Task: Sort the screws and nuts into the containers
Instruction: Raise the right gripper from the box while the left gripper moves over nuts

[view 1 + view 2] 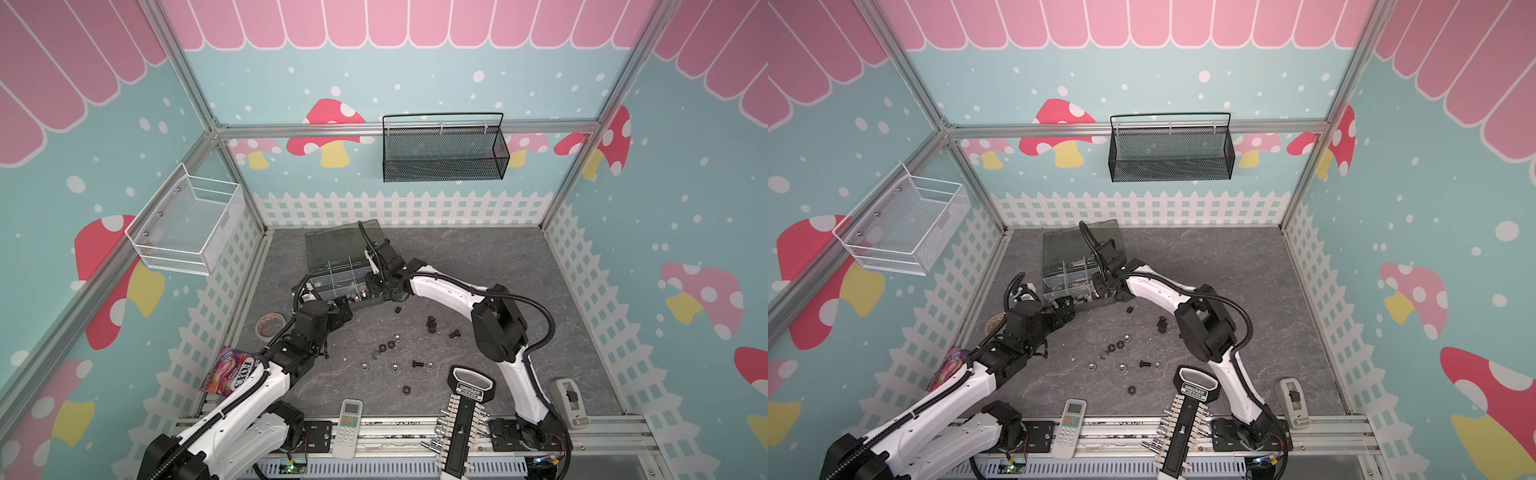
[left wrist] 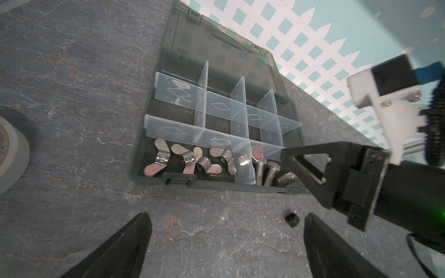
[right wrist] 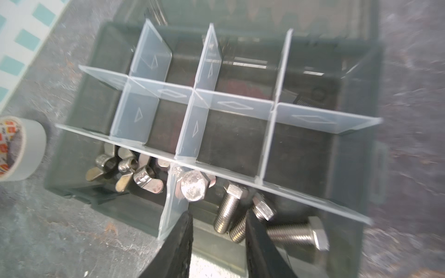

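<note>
White shells (image 1: 440, 286), black joints (image 1: 496, 328), ribbed cables (image 1: 551, 324), black left tool (image 2: 227, 215)

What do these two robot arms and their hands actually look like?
The left arm and right arm both have smooth white shells between chunky black joints. A ribbed black cable runs along each arm. The left hand and right hand each end in two matte black fingers that taper to a wedge.
</note>
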